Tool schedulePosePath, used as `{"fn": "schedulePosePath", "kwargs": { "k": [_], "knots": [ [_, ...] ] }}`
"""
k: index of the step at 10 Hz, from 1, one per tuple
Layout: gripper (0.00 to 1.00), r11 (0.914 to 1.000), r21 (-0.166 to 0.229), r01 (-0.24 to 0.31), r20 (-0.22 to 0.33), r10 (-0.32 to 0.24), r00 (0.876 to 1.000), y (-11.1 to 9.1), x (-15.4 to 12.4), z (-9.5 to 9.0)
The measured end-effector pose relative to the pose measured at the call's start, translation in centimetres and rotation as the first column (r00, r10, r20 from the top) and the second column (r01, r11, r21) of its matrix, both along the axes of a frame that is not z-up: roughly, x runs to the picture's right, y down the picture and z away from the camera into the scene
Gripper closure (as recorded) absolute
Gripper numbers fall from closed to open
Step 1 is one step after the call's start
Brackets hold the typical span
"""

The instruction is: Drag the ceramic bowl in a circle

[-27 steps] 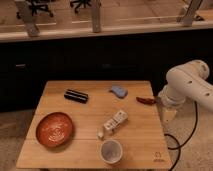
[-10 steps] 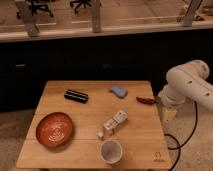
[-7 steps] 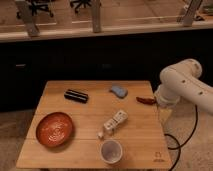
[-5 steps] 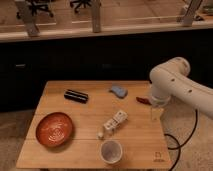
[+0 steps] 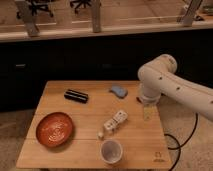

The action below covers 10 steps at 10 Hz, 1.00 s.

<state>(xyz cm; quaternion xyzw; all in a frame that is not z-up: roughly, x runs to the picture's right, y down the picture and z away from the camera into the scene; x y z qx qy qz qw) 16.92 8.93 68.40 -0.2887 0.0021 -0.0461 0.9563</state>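
Wooden table (image 5: 90, 114) in front of a dark counter front. Ceramic bowl (image 5: 55, 129) sits at the table's left front: wide, shallow, orange-red, pale rings inside, upright and flat on the wood, close to the left edge. Nothing touches it. White arm (image 5: 167, 82) reaches in from the right, over the table's right side, with its wrist bent downward. Gripper (image 5: 147, 113) hangs below the wrist near the right edge, well apart from the bowl, with most of the table's width between them. Claw spread, nothing pinched; whether its tips touch the wood cannot be told. Other items: a flat black case (image 5: 76, 95) toward the back left, lying at a slight angle; a small blue-grey piece (image 5: 119, 90) at the back centre, near the arm; a white blocky object (image 5: 115, 121) lying diagonally at mid-table, with a small white bit (image 5: 100, 135) just off its lower end; a whitish cup (image 5: 111, 150) upright near the front edge, right of the bowl and apart from it. Dark cable (image 5: 173, 142) loops down past the table's right front corner. Small dark mark (image 5: 158, 156) on that corner.
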Motion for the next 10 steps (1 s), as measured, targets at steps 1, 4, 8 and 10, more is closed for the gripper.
{"fn": "schedulePosePath", "kwargs": {
  "k": [1, 4, 8, 10],
  "knots": [
    [0.2, 0.9998, -0.002, 0.02, 0.014, -0.02, 1.0, -0.2, -1.6, 0.0],
    [0.2, 0.9983, -0.009, 0.058, 0.031, -0.058, 0.998, -0.4, -2.8, -0.2],
    [0.2, 0.9934, -0.02, 0.113, 0.092, -0.111, 0.99, -1.0, -7.6, -0.2],
    [0.2, 0.9899, -0.021, 0.14, 0.114, -0.137, 0.984, -1.2, -8.4, -0.2]
  ]
}}
